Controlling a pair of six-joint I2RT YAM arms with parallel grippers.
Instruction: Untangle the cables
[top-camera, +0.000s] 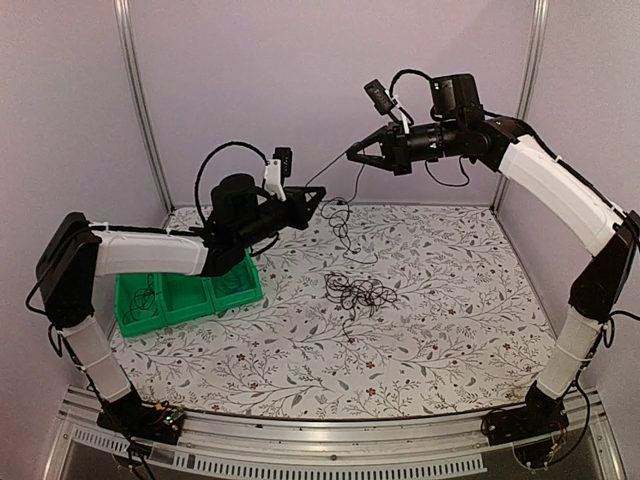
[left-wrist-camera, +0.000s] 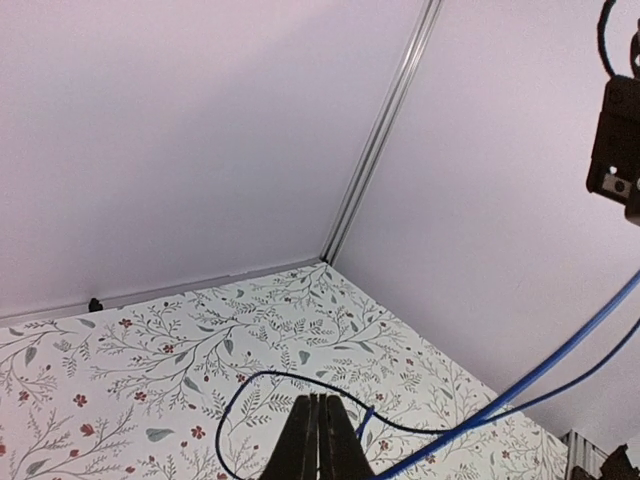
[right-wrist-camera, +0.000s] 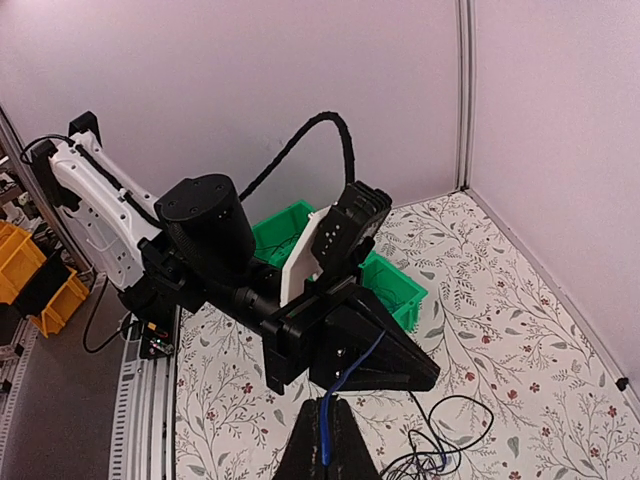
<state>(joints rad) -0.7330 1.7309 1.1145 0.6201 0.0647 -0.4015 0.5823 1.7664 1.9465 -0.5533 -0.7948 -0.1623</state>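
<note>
A thin blue cable (top-camera: 336, 172) runs taut through the air between my two grippers, above the back of the table. My left gripper (top-camera: 320, 193) is shut on one part of it; the rest hangs down in a loop (top-camera: 342, 228) to the table. My right gripper (top-camera: 351, 154) is shut on the cable higher up. The left wrist view shows my shut fingers (left-wrist-camera: 322, 400) and the blue cable (left-wrist-camera: 560, 365) rising to the right. The right wrist view shows the blue cable (right-wrist-camera: 352, 368) running from my shut gripper (right-wrist-camera: 325, 408) to the left gripper (right-wrist-camera: 428, 374). A black cable bundle (top-camera: 360, 292) lies mid-table.
A green three-compartment bin (top-camera: 182, 300) stands at the left under the left arm, with thin black wire in two compartments (top-camera: 140, 300); it also shows in the right wrist view (right-wrist-camera: 395, 285). Lilac walls and metal posts (top-camera: 140, 100) close the back. Yellow bins (right-wrist-camera: 25, 265) stand off the table.
</note>
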